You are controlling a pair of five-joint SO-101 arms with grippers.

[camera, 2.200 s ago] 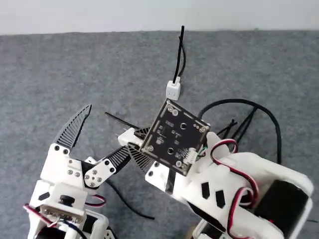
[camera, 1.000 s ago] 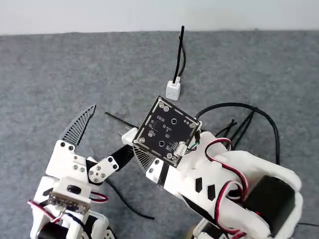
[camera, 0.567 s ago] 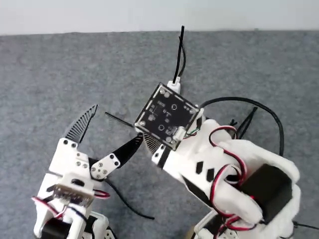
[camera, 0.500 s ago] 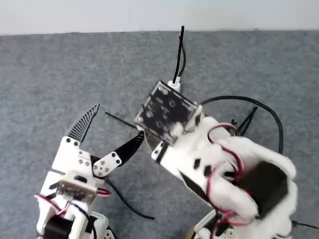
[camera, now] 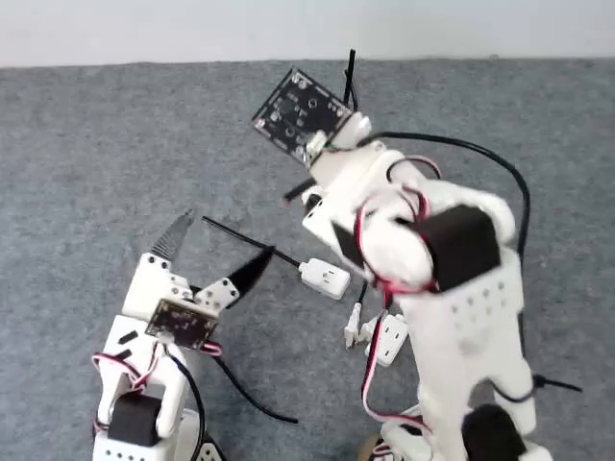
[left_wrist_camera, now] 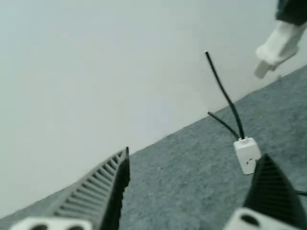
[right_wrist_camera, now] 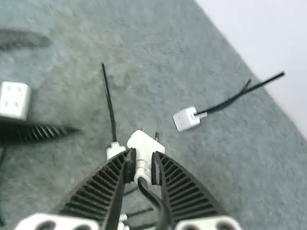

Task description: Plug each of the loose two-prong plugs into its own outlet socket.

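Note:
My right gripper [right_wrist_camera: 142, 157] is shut on a white two-prong plug [right_wrist_camera: 142, 142] held up in the air, prongs pointing away. The left wrist view shows that plug [left_wrist_camera: 272, 47] high up. A white socket [right_wrist_camera: 186, 119] on a black cable lies below and beyond it, near the wall; this socket [left_wrist_camera: 247, 154] sits ahead of my left gripper [left_wrist_camera: 195, 157]. My left gripper [camera: 216, 248] stands open and empty well above the carpet. A second white socket [camera: 324, 278] on a black cable lies just past its tip.
Grey carpet [camera: 96, 154] covers the table up to a pale wall. Another white block [camera: 389, 338] lies by the right arm's base [camera: 461, 327], with black cables looping around it. A white cube with holes [right_wrist_camera: 14, 99] lies off to one side.
The right arm sank and swung toward the far side with the plug, uncovering the socket beside the left gripper. The left gripper shifted slightly right and stayed open.

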